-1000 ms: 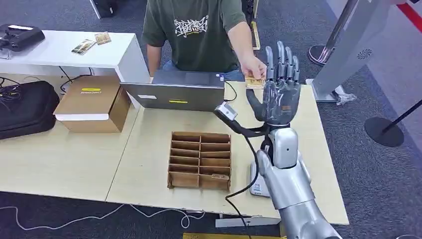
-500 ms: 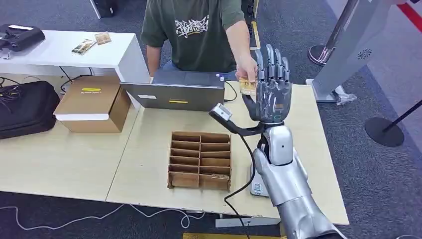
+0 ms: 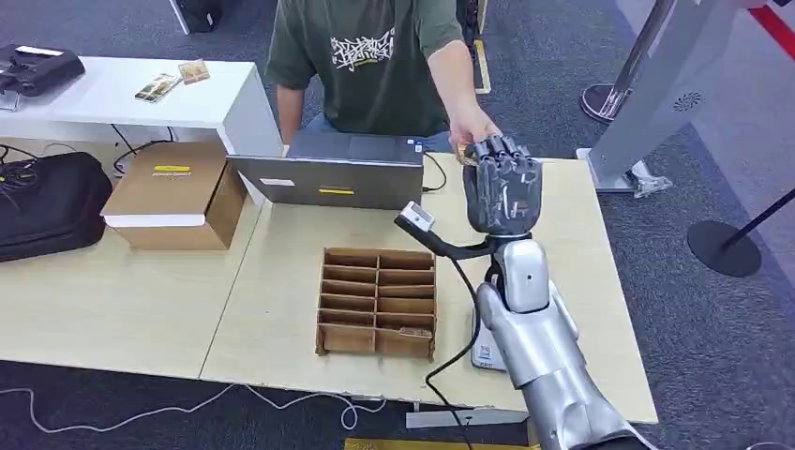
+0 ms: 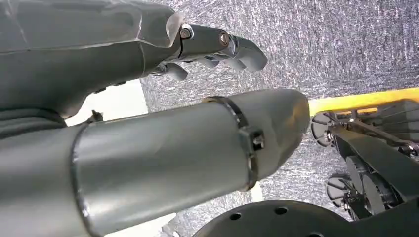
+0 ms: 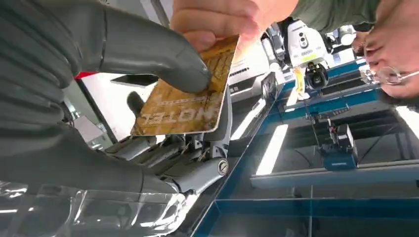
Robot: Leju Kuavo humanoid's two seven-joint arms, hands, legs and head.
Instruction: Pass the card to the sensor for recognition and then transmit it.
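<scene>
With your right hand raised at the far right of the surface, fingers curling onto the card the person's hand grips, clamp firmly before withdrawing.

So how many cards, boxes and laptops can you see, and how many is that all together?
Cards: 3, one in the right hand, two on the white table
Boxes: 2, a closed cardboard box and a divided cardboard tray
Laptops: 1
Total: 6
</scene>
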